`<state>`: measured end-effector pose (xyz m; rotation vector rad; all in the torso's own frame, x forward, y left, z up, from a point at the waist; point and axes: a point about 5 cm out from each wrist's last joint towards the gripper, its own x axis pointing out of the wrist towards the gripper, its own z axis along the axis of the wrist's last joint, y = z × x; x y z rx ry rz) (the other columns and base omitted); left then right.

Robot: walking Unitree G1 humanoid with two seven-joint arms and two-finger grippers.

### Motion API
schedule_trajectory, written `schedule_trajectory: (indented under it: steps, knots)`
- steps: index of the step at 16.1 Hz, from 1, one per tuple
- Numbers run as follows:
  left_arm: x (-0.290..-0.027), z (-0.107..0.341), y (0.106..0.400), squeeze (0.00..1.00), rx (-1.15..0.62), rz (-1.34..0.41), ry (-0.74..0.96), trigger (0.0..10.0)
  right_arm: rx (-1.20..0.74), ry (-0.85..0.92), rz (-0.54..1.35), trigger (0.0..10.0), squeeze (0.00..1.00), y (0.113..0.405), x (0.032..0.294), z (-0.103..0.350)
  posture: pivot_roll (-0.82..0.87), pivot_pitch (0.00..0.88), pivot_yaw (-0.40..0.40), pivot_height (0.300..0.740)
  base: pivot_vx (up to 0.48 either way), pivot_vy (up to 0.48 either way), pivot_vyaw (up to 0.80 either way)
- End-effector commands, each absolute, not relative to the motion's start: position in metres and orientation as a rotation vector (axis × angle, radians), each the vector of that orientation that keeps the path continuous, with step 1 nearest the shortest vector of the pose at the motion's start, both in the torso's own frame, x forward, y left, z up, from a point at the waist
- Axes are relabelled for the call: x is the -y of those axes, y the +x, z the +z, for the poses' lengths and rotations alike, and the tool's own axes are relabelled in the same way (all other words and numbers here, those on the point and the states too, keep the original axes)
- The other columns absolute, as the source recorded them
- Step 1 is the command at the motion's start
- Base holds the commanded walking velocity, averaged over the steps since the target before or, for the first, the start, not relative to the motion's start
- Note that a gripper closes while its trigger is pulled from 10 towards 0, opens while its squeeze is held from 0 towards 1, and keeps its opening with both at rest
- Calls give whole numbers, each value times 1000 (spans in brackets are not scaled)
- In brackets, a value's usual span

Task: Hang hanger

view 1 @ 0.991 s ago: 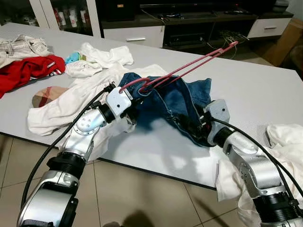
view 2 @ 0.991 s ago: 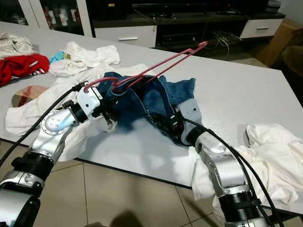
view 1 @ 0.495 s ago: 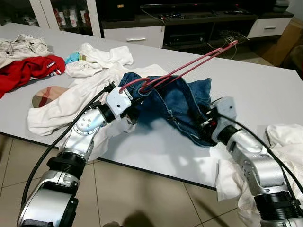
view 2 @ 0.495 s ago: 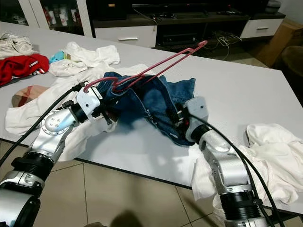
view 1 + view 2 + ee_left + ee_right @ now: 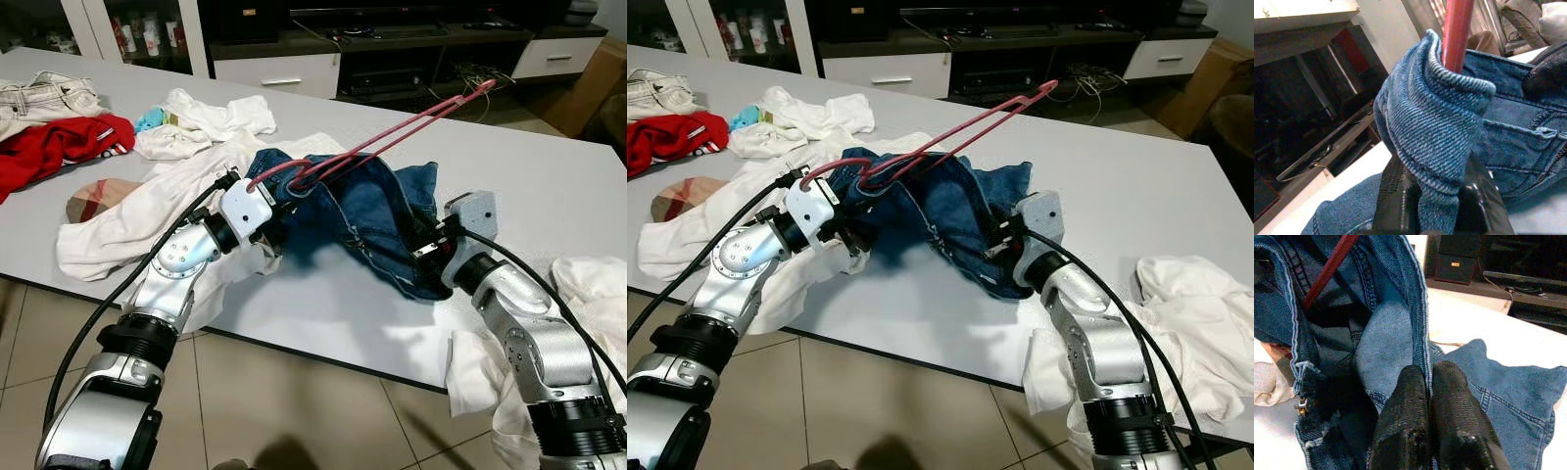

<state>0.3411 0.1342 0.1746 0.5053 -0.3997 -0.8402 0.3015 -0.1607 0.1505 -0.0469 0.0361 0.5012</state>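
Mid-task: left gripper point(image 5: 1425, 196) and right gripper point(image 5: 1429, 396) both pinch jeans point(image 5: 362, 211); red hanger point(image 5: 392, 132) only partly threaded in, unhung.

Both silver arms are extended forward and inward over the near edge of the table point(image 5: 549, 186), with black cables trailing back from each wrist. The left arm is bent at the elbow and angled up to the right; its left claw point(image 5: 1427, 193) is closed, its two black fingers point(image 5: 1396, 200) pinched on a fold of the jeans point(image 5: 367, 211) beside the red hanger point(image 5: 392, 132). The right arm is raised from lower right, its forearm angled up and to the left. The right claw point(image 5: 1428, 382) is clamped tight, both fingertips point(image 5: 1410, 387) pressed together on the edge of the denim
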Motion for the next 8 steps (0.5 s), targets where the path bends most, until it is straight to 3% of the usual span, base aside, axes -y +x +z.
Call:
schedule_trajectory:
  steps: [1,4,8]
  knots:
    - [-133,181,341,0,427,-840,514,0,-2,-46,494,0,0,303,163,158,-60,0,-43,740,0,0,0]
    - [-134,183,341,0,435,-833,508,0,26,-77,420,0,0,307,172,163,-63,0,-41,740,0,0,0]
    - [-129,186,335,0,483,-882,459,0,89,-118,97,0,0,325,210,177,-63,0,-40,740,0,0,0]
